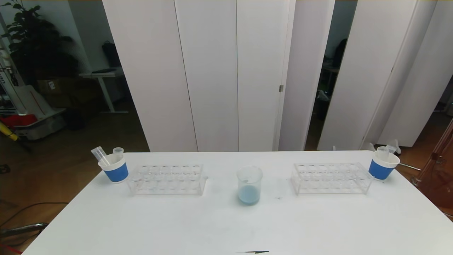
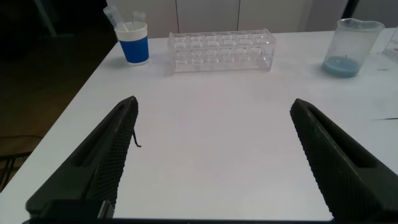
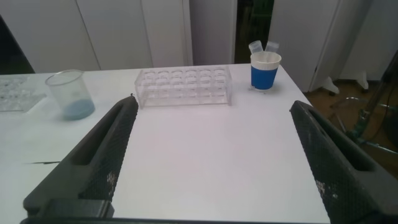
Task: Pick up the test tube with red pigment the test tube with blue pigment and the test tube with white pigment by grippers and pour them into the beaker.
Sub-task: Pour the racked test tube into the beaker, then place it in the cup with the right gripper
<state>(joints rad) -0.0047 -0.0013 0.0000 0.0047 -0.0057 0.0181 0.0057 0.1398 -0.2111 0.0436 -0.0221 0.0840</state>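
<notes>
The clear beaker [image 1: 249, 185] stands mid-table with pale blue liquid in its bottom; it also shows in the left wrist view [image 2: 351, 47] and the right wrist view [image 3: 69, 93]. No tube with blue, white or red liquid is in view. Clear empty-looking tubes stick out of the left paper cup [image 1: 115, 169] and the right paper cup [image 1: 382, 165]. My left gripper [image 2: 213, 107] is open and empty over the near left table. My right gripper [image 3: 211, 107] is open and empty over the near right table. Neither arm shows in the head view.
Two clear empty racks stand beside the beaker, the left rack [image 1: 167, 179] and the right rack [image 1: 331, 177]. The white table [image 1: 226, 226] has edges close to both cups. White partition panels stand behind the table.
</notes>
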